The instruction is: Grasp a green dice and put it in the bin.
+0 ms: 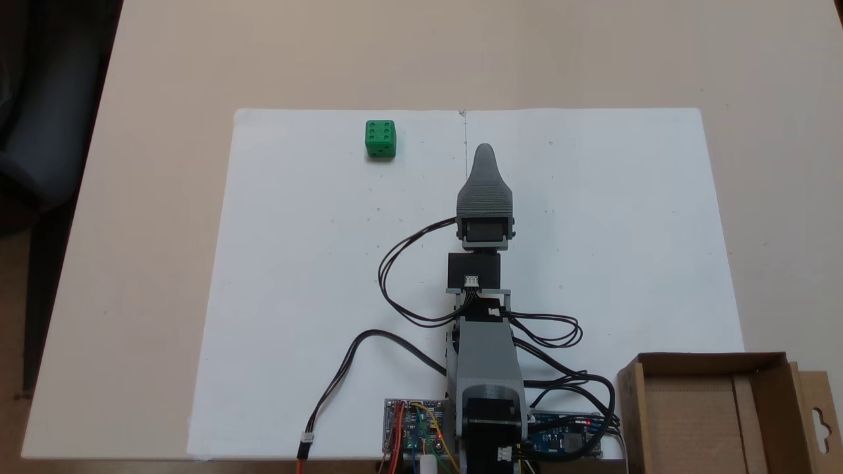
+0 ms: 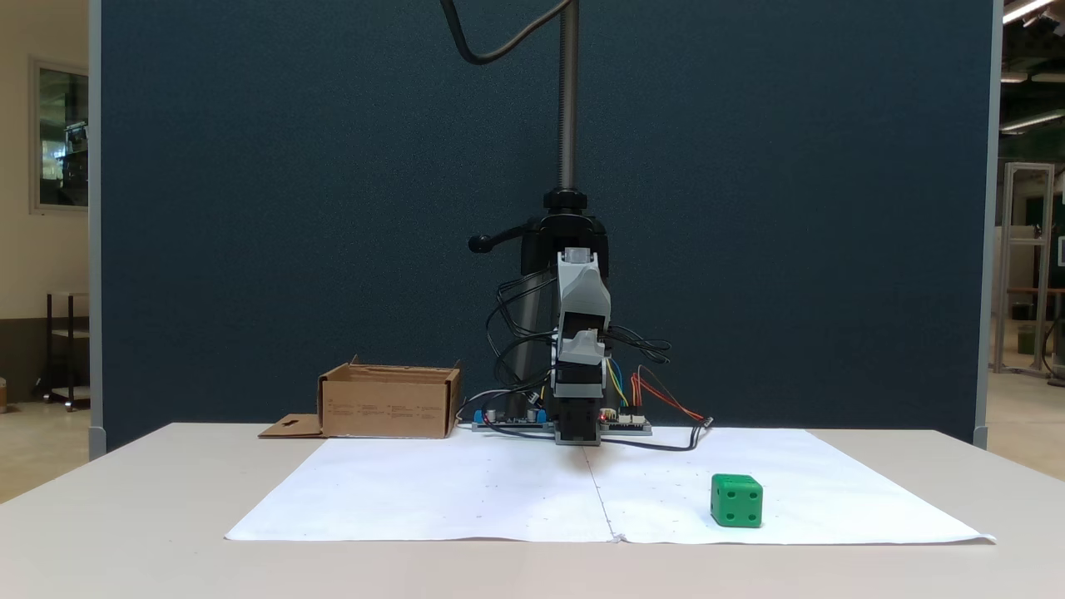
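The fingers (image 1: 485, 153) pointed down the middle of the white paper (image 1: 593, 230), one jaw hiding the other, so I couldn't tell their state. The green dice (image 1: 380, 139) sat far off to the left in the top-down fixed view, untouched. It looked light, hard and slick; pinching two opposite flat faces seemed best. The bin (image 1: 714, 368) waited near the arm's base.

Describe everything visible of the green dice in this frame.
The green dice is a small bright green cube with rounded edges, plastic by its look, with recessed pips of the same green. The view from above shows six pips on its top face; the front view shows four on the face toward that camera. It sits flat on the white paper, near the sheet's edge farthest from the arm's base. Nothing touches it; the claw stands apart from it.
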Robot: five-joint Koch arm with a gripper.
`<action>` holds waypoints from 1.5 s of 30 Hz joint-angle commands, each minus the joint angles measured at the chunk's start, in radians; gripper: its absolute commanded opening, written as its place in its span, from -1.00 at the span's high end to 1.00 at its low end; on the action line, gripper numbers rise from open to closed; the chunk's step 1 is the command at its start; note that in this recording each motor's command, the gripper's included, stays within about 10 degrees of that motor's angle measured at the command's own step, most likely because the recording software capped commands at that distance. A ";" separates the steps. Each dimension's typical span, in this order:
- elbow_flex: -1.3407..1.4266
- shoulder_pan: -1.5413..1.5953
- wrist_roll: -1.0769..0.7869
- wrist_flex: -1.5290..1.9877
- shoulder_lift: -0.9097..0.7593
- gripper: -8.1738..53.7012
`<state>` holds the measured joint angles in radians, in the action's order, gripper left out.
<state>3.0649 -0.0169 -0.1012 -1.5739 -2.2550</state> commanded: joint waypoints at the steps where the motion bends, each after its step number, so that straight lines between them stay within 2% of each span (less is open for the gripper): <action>1: 0.067 -0.029 0.026 0.175 -0.112 -0.65; 30: 0.060 -0.031 0.025 0.210 -0.112 -0.62; 36: -0.054 -0.035 0.023 0.489 -0.114 -0.63; 45: -0.443 -0.143 0.012 1.096 -0.115 -0.64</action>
<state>2.6983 -0.1396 -0.0966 -0.5706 -2.2565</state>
